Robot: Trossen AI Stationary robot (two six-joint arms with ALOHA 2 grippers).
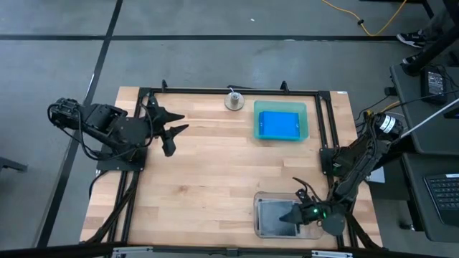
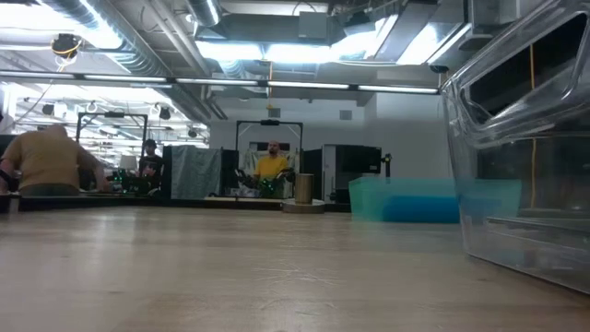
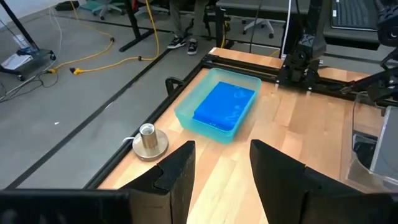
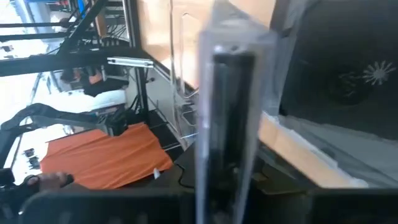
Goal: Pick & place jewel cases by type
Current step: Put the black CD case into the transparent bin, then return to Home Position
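A bright blue jewel case (image 1: 278,124) (image 3: 225,106) lies flat in the teal tray (image 1: 256,123) at the far right of the table. A dark jewel case (image 1: 276,213) (image 4: 348,81) lies flat in the clear tray (image 1: 258,215) (image 2: 525,184) at the near right. My right gripper (image 1: 295,213) is low over that clear tray, with another dark jewel case (image 4: 225,124) edge-on before its camera. My left gripper (image 1: 179,123) (image 3: 221,152) hangs open and empty above the table's far left, pointing toward the teal tray. My right gripper has the dark jewel case by one end (image 4: 221,199). The fingers are lost in the dark bottom of the wrist view, so the kind of hold does not show. The case is held roughly flat, broad face up, over the clear tray's inside.
A small metal cylinder (image 1: 234,99) (image 3: 149,142) stands at the far edge, left of the teal tray. Black rails (image 1: 215,91) frame the table. The middle of the wooden top (image 1: 215,172) is bare. People sit in the room beyond the far edge.
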